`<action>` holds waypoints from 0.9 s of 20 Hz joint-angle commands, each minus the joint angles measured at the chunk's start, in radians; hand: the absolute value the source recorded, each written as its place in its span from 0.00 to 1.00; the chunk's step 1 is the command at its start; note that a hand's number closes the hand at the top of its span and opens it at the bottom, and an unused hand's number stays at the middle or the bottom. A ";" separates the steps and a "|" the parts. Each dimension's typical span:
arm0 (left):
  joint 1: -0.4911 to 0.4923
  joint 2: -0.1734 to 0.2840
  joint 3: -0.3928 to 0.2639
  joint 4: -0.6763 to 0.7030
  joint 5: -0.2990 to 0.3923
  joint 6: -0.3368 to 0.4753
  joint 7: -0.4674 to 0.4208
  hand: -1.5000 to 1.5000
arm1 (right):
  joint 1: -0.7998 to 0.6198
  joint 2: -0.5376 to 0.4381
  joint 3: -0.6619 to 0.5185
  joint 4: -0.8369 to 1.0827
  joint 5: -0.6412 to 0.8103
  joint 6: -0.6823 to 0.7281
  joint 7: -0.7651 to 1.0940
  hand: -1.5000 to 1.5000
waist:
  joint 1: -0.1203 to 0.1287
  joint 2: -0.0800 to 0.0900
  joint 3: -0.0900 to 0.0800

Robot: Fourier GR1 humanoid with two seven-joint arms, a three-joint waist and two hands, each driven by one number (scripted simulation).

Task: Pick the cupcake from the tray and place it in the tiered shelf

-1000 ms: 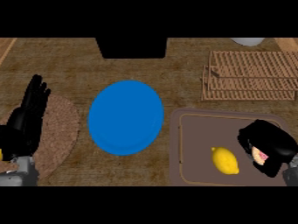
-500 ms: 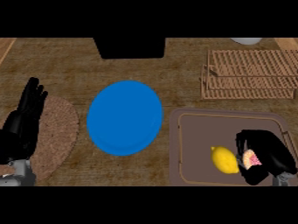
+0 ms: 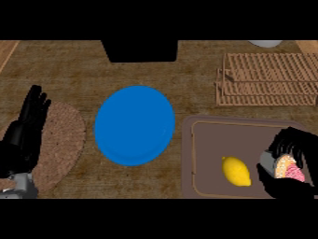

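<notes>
Since the view 0.5 s ago the right hand [image 3: 300, 164] has drawn a little to the right on the tray with its fingers wrapped closer round the cupcake; the left hand has barely shifted and the lemon lies where it lay. Item 1, far left: left hand [image 3: 25, 135], black, fingers straight and pointing up the view, open and holding nothing, resting over the left part of a round woven mat [image 3: 63, 140], with its grey forearm at the lower left corner. Item 2: the mat itself, brown, flat on the wooden counter [image 3: 72, 65]. Item 3, centre: a blue plate [image 3: 134, 125], just beside the mat's right edge, nothing on it. Item 4, above the plate at the counter's far edge: a black block [image 3: 139, 50], its nature not clear from here. Item 5, right of centre: a brown tray [image 3: 210, 140] with a raised rim, just beside the plate. Item 6, on the tray: a yellow lemon [image 3: 236, 171], lying free, near the right hand but apart from it. Item 7, at the tray's right side: the cupcake [image 3: 288, 168], pink and pale, mostly in view, enclosed by the curled black fingers of the right hand; whether it sits on the tray or is lifted off it cannot be told. Item 8, upper right: the tiered shelf [image 3: 275, 78], slatted pale wood, well apart from the hand. Item 9, top edge above the shelf: a pale rounded object [image 3: 266, 43], only partly in view.
</notes>
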 commanded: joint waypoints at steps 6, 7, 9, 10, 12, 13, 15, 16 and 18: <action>-0.023 0.018 0.007 -0.035 0.014 -0.027 0.037 0.50 | -0.325 -0.094 -0.218 -0.221 -0.129 0.169 0.402 1.00 | 0.029 0.008 0.001; -0.016 -0.002 0.013 0.078 0.006 -0.034 -0.073 0.50 | -0.322 -0.111 -0.260 -0.229 -0.179 0.191 0.405 1.00 | 0.021 0.009 0.001; -0.006 -0.017 -0.005 0.026 -0.007 -0.024 -0.033 0.50 | -0.335 -0.147 -0.291 -0.196 -0.200 0.187 0.399 1.00 | 0.024 0.008 0.002; -0.014 0.019 0.024 -0.035 0.028 -0.044 0.029 0.50 | -0.430 -0.170 -0.323 -0.153 -0.226 0.212 0.459 1.00 | 0.028 0.007 0.002; -0.013 0.004 0.002 0.015 -0.012 -0.035 -0.018 0.50 | -0.381 -0.220 -0.436 -0.067 -0.285 0.146 0.327 1.00 | 0.024 0.008 0.003; -0.071 -0.003 0.027 0.032 0.015 -0.031 0.013 0.50 | -0.380 -0.154 -0.270 -0.092 -0.153 0.073 0.389 1.00 | 0.027 0.009 0.002; -0.085 -0.020 -0.005 0.031 -0.035 -0.001 0.037 0.50 | -0.372 -0.212 -0.357 -0.035 -0.226 0.069 0.315 1.00 | 0.024 0.009 0.002; -0.065 -0.012 0.009 0.020 -0.017 -0.015 0.022 0.50 | -0.378 -0.201 -0.335 0.065 -0.161 -0.009 0.267 1.00 | 0.029 0.010 0.002; -0.020 0.012 0.051 0.044 0.027 -0.064 -0.051 0.50 | -0.399 -0.240 -0.384 0.152 -0.192 -0.033 0.218 1.00 | 0.031 0.011 0.002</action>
